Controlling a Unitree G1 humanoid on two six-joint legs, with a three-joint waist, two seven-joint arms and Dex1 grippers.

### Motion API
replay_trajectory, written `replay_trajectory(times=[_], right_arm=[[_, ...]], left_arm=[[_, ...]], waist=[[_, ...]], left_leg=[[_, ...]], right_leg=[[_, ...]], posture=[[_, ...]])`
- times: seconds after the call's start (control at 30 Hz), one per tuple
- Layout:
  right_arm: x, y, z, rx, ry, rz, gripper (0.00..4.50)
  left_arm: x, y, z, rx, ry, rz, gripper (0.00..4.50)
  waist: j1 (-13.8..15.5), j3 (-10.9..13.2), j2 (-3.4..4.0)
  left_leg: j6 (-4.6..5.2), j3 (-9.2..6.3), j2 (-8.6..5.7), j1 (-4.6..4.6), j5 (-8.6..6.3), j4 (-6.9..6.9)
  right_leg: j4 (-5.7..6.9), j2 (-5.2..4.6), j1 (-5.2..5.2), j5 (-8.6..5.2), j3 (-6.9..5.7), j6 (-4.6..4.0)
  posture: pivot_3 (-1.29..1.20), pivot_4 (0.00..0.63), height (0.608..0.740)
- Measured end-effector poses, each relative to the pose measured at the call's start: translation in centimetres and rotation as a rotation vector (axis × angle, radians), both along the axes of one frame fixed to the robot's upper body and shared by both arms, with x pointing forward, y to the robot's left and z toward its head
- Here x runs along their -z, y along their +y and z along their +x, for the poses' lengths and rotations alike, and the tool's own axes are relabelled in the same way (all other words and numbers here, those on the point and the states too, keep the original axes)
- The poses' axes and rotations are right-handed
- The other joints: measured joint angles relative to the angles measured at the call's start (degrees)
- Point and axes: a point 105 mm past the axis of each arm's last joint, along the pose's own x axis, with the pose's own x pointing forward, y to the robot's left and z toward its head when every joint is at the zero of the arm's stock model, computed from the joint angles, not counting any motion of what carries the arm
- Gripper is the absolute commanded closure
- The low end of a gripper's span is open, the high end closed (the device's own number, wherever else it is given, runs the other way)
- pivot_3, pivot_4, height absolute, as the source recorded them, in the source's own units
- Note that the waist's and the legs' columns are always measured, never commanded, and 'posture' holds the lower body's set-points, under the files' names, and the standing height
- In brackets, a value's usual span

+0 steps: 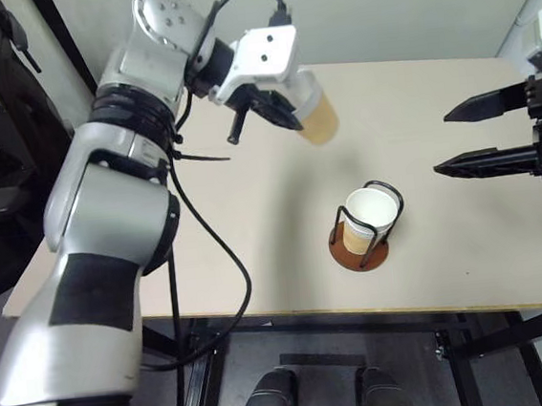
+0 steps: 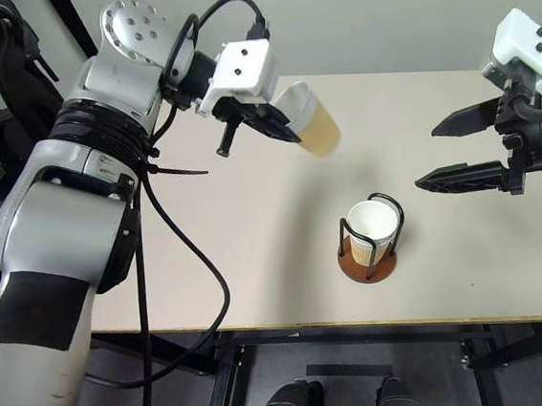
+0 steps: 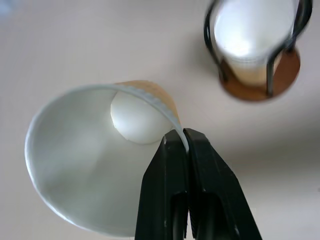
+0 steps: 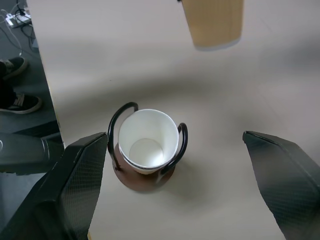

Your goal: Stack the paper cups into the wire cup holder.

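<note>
We see the left claw (image 1: pixel 277 114) pinching a paper cup (image 1: pixel 317 114) by its rim, upper centre; right claw (image 1: pixel 495 133) gapes empty.

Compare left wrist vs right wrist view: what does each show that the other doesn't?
Left wrist alone: the left pincer shut on the rim of a paper cup, seen down its white inside to the bottom.

Right wrist alone: the right pincer open, its fingers wide to either side, the table's edge, and shoes on the floor past it. The held cup appears from outside, tan wall only.

Both: the wire cup holder on the table, already holding a cup, and the held cup itself.
</note>
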Motion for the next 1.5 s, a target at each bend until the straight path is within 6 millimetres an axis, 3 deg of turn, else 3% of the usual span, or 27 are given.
replay_trajectory(times=[0.2,0.57,0.93,1.2,1.5], right_arm=[[1.7,0.0,-0.3,0.005,0.034,-0.014,0.0],[-0.1,-2.0,-1.7,0.107,-0.051,-0.082,0.0],[-1.0,-2.8,-3.5,0.177,-0.071,-0.092,0.0],[-1.0,-2.9,-4.1,0.214,-0.082,-0.085,0.0],[-0.6,-2.7,-4.2,0.224,-0.082,-0.076,0.0]], left_arm=[[-1.8,-2.6,-3.6,0.156,0.08,-0.026,4.44],[1.2,-4.4,-5.9,0.308,0.139,0.141,4.44],[3.8,-5.5,-5.4,0.39,0.046,0.293,4.44],[4.4,-5.8,-4.2,0.38,-0.025,0.343,4.44],[4.7,-6.4,-4.3,0.395,-0.03,0.351,4.44]], waist=[[0.4,0.0,0.06],[0.5,0.0,0.15],[0.5,0.0,0.16],[0.5,0.1,0.15],[0.7,0.1,0.15]], left_leg=[[-0.07,-0.08,-0.02,0.01,-0.07,0.12],[0.22,-0.27,-0.09,0.12,-0.16,0.17],[0.3,-0.24,-0.13,0.14,-0.18,0.14],[0.34,-0.22,-0.15,0.12,-0.2,0.14],[0.41,-0.22,-0.18,0.1,-0.24,0.14]], right_leg=[[-0.09,-0.13,0.21,-0.01,0.09,0.12],[-0.15,-0.17,0.54,0.06,0.05,0.14],[-0.14,-0.12,0.59,-0.12,-0.04,0.57],[-0.13,-0.09,0.58,-0.23,-0.07,0.77],[-0.17,-0.09,0.6,-0.23,-0.08,0.78]], posture=[[0.0,0.15,0.74],[0.0,0.15,0.74],[0.0,0.15,0.74],[0.0,0.15,0.74],[0.0,0.15,0.74]])
